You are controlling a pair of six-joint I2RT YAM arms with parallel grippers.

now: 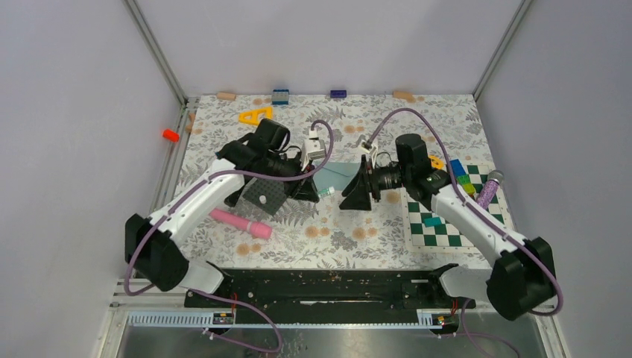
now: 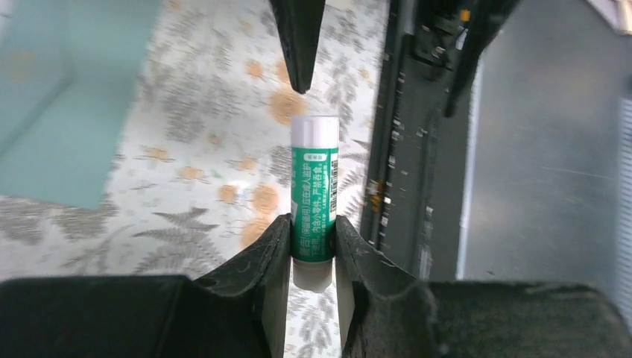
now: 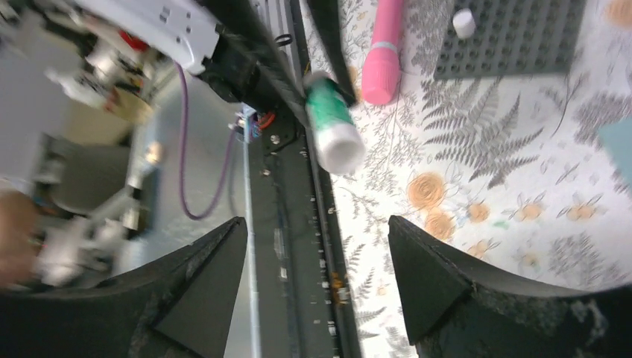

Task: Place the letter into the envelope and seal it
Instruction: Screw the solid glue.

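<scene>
The sealing step looks to be in hand. The left gripper (image 2: 312,227) is clamped narrowly on the base end of a green-labelled glue stick (image 2: 314,186). The stick's white cap (image 2: 314,130) points at the right gripper (image 3: 317,227), which is spread wide and empty just in front of it. The teal envelope (image 1: 343,176) lies flat just beyond both grippers; whether the letter is inside cannot be told. Next, probably, the right gripper must close squarely on the cap and pull. The table (image 1: 447,123) wears a floral cloth, enclosed by plain pale walls (image 1: 74,112).
</scene>
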